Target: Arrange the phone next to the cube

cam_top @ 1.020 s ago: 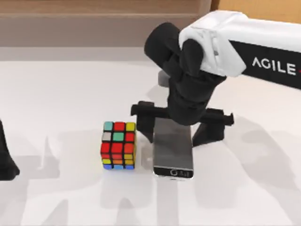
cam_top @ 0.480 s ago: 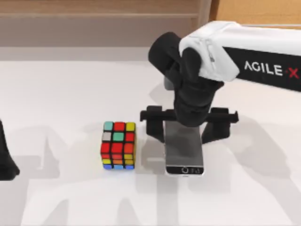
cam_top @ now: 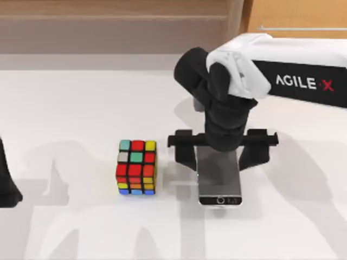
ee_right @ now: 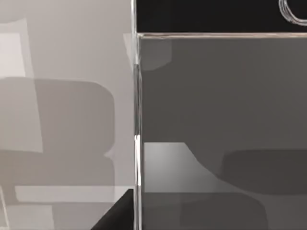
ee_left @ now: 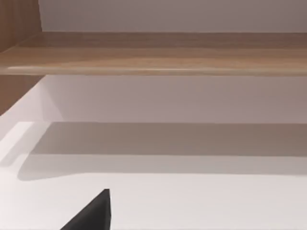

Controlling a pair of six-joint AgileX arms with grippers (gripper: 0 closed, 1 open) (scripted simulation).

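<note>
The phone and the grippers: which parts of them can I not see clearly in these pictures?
- phone, top view: its far end is hidden under the right gripper and wrist, so the finger contact cannot be judged.
- phone, right wrist view: cut off by the picture's edges.
- left gripper, top view: cut off by the left edge; only part of one finger shows.
- cube: its underside is hidden.

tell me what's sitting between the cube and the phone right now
Nothing but the right gripper's left finger: in the top view, only that, bare white table and shadow separate the cube from the phone.
</note>
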